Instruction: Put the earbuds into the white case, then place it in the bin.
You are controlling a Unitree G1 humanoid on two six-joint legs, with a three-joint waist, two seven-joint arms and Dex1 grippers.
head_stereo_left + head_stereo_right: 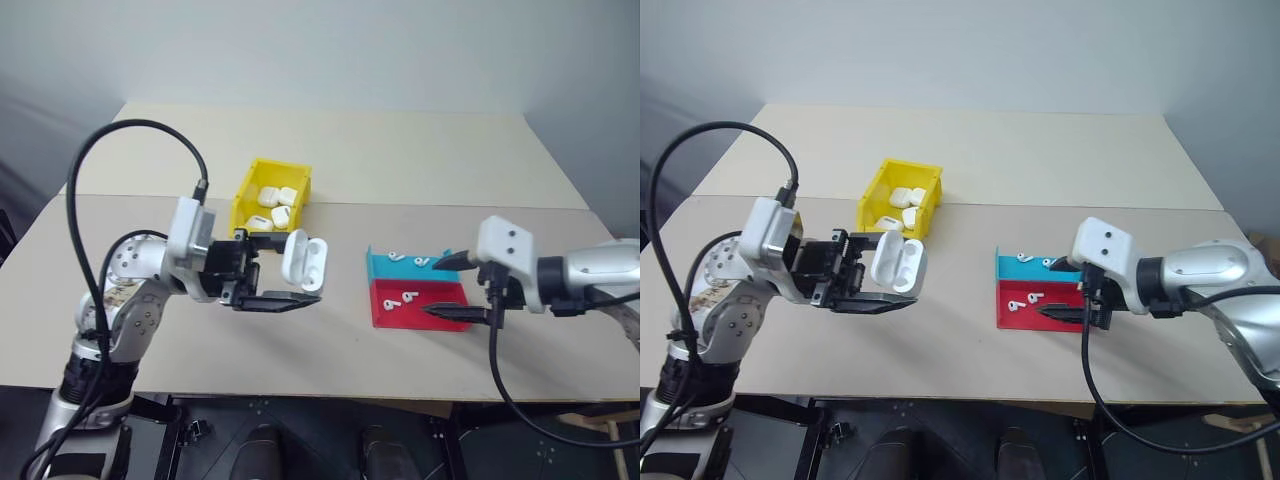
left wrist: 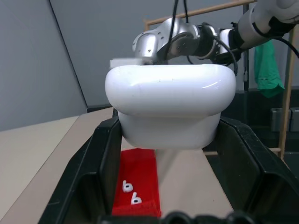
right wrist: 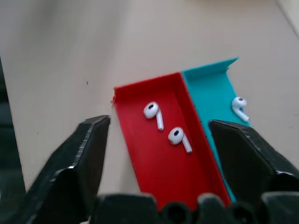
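Note:
My left gripper (image 1: 303, 268) is shut on the white case (image 1: 305, 258) and holds it above the table with its lid flipped open; the case (image 2: 170, 105) sits between the black fingers (image 2: 84, 177). To the right lies a red-and-blue tray (image 1: 385, 316) with tiny white earbuds: two in the red half (image 3: 153, 112) (image 3: 178, 137) and others in the blue half (image 1: 397, 256). Over that tray's right side my right gripper (image 1: 432, 288) stands open, with nothing between its fingers (image 3: 79, 158). The yellow bin (image 1: 243, 205) stands behind the left gripper.
Several other white cases (image 1: 275, 205) lie inside the bin. A seam (image 1: 450, 205) runs across the tabletop behind the tray. A black cable (image 1: 497, 370) hangs from my right wrist over the table's front edge.

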